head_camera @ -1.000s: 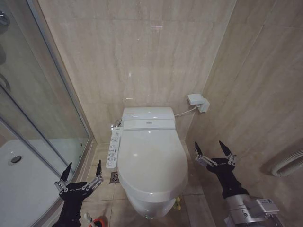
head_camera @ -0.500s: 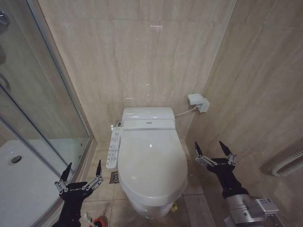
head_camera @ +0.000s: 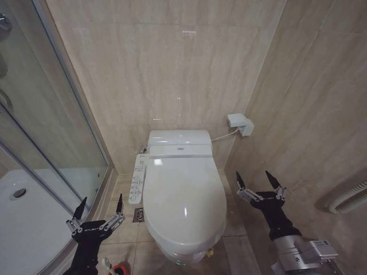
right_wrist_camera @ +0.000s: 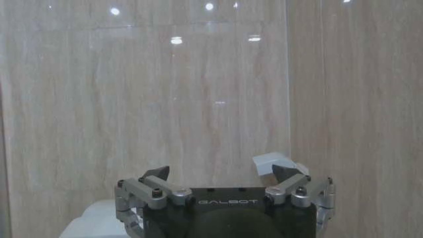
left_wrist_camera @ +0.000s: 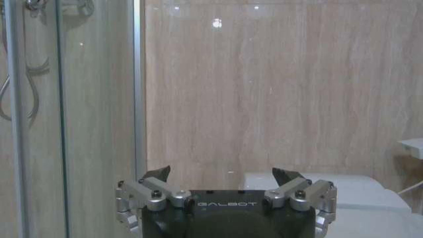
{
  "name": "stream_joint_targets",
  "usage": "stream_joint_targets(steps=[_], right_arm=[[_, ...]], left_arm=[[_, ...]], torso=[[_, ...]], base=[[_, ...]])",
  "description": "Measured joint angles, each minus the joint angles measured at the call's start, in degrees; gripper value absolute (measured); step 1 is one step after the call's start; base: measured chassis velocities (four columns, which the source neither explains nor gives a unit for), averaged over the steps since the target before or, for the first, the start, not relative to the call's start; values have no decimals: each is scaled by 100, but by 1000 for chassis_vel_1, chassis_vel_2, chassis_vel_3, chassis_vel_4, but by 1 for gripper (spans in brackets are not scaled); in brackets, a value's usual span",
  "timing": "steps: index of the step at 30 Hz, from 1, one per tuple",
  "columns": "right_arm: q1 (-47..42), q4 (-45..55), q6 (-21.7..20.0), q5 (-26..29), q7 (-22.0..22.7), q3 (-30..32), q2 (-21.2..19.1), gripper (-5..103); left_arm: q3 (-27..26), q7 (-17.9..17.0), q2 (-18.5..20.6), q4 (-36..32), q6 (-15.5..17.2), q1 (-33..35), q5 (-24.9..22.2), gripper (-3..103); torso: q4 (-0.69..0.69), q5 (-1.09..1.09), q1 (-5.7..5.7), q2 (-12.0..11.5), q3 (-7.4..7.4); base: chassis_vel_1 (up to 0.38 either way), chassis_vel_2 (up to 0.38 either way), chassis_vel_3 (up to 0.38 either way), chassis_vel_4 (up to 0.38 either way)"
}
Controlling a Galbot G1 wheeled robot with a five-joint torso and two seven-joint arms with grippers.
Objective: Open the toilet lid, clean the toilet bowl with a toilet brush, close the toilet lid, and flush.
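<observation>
Toilet lid (head_camera: 184,197), sinking shut over the bowl, at lower centre of the head view. Left pincer (head_camera: 97,211), fingers spread and empty, at lower left beside the toilet; right pincer (head_camera: 258,184), likewise spread and empty, at lower right.

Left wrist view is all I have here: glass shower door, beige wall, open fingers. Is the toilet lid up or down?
Observer: Nearly down. The large glossy white plastic toilet lid is still closing.
Operator: Where's the other arm?
Observer: The right gripper hovers to the toilet's right, fingers open, touching nothing.
Operator: And the brush?
Observer: A thin white stick stands beside a small red cup holder on the floor, just under the left gripper.
</observation>
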Motion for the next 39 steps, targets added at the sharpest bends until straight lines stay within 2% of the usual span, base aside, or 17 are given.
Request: stream_joint_targets(steps=[39], right_arm=[[0,-4,0,2,0,0,0,100]], left_arm=[[0,0,0,0,0,0,0,100]], torso=[[0,0,1,0,0]], base=[[0,0,0,0]])
